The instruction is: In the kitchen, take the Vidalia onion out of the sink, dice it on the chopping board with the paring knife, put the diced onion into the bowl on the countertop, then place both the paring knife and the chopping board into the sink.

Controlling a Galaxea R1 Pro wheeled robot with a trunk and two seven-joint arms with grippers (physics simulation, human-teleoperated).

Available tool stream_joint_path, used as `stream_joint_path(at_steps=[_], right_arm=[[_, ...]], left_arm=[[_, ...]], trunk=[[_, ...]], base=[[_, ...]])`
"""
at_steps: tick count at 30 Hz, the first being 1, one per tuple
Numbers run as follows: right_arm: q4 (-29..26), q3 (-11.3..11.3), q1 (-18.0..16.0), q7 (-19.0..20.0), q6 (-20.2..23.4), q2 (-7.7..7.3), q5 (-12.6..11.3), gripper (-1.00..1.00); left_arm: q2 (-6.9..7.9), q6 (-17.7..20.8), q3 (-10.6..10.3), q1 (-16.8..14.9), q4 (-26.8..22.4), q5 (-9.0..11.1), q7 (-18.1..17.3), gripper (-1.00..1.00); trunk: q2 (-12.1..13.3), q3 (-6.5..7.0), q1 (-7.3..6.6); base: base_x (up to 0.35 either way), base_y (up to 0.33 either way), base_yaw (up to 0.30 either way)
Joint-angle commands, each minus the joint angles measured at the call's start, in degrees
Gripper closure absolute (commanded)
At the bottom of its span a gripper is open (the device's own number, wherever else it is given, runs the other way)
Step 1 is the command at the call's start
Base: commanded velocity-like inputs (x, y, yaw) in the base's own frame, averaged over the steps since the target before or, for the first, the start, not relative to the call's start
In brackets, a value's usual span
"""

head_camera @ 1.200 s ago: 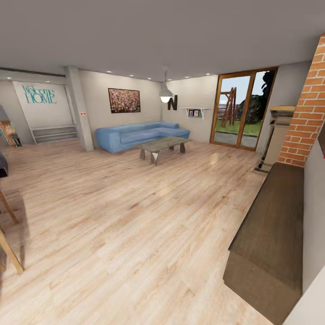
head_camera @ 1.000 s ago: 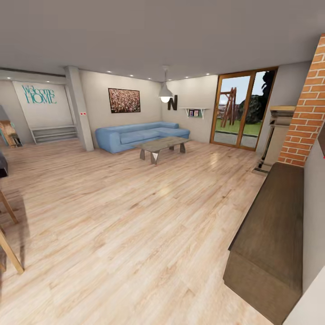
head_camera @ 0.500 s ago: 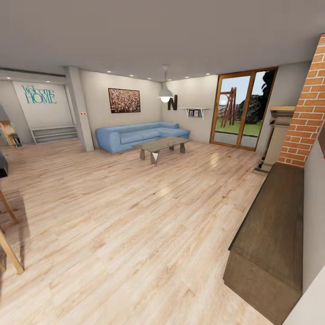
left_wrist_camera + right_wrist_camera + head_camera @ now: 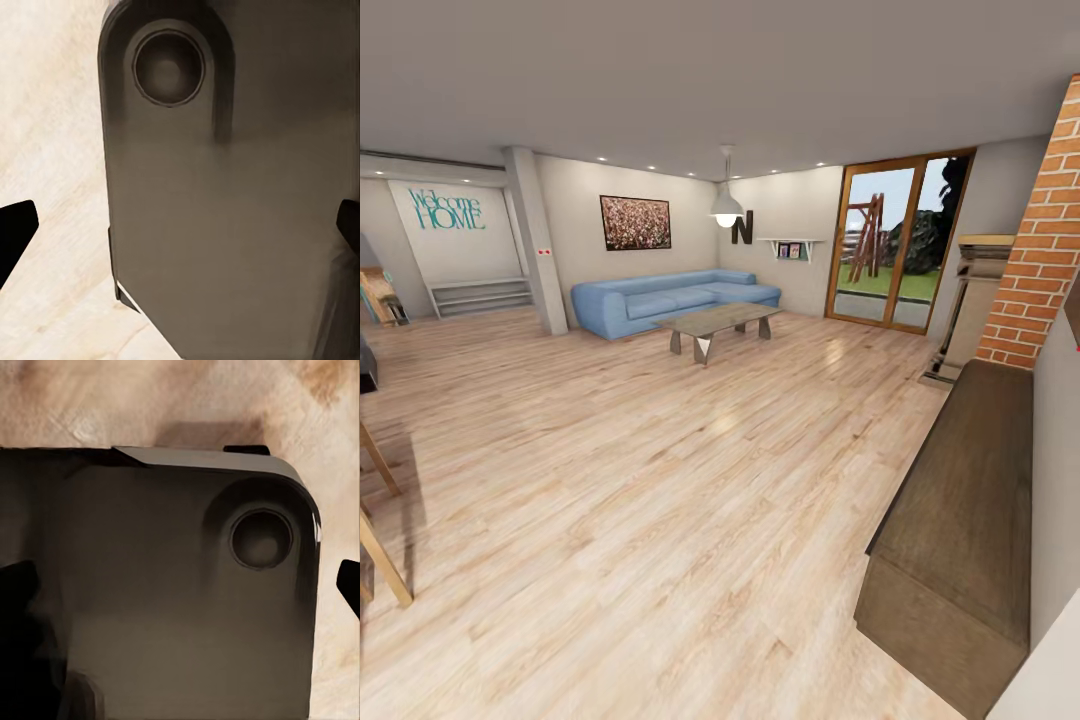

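Living room: sofa (image 4: pixel 670 303) and table (image 4: pixel 720 322) far, cabinet (image 4: pixel 960 540) near right. View unchanged over the last second, apart from slight drift at far left: base nearly idle. Sink, onion not sighted; kitchen unreached. Both grippers' fingertips (image 4: pixel 15 240) (image 4: pixel 349 581) spread wide, holding nothing.

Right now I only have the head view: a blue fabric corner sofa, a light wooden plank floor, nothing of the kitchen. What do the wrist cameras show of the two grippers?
Observer: The left gripper looks open. Its black fingertips sit at opposite edges of the left wrist view.
Operator: What lies between them?
Observer: A dark grey rounded panel with a round recess, probably part of the robot itself, over the light wooden floor.
Operator: And the right one?
Observer: The right gripper is open too and holds nothing, with a similar dark panel beyond it.
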Motion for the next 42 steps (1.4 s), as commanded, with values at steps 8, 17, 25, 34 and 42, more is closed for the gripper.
stream_joint_path(at_steps=[8, 17, 25, 34, 42], right_arm=[[-4.1, 0.0, 0.0, 0.1, -0.8, 0.14, 0.1, -1.0], [-17.4, 0.1, 0.0, -0.2, -4.4, -0.16, 0.3, -1.0], [-30.2, 0.2, 0.0, -0.2, -5.1, -0.21, 0.5, -1.0], [-33.8, 0.3, 0.0, 0.2, -5.3, -0.25, 0.5, -1.0], [-33.7, 0.3, 0.0, -0.1, -5.3, -0.02, 0.3, -1.0]], left_arm=[[-0.12, -5.0, 0.1, 0.0, -2.5, 0.0, 0.0, -1.0], [1.82, -11.9, 0.2, 0.0, -15.6, 0.0, 0.0, -1.0], [2.78, -12.3, 0.2, 0.0, -28.6, 0.0, 0.1, -1.0], [3.71, -12.6, 0.2, 0.0, -33.7, 0.0, 0.1, -1.0], [4.07, -13.7, 3.7, 0.0, -32.5, 0.4, 0.2, -1.0]], trunk=[[0.0, -0.04, 0.0], [0.0, -0.04, 0.0], [0.0, -0.04, 0.0], [0.0, -0.04, 0.0], [0.0, -0.04, 0.0]], base=[[0.0, 0.0, 0.0], [0.0, 0.0, 0.0], [0.0, 0.0, 0.0], [0.0, 0.0, 0.0], [0.0, 0.0, -0.138]])
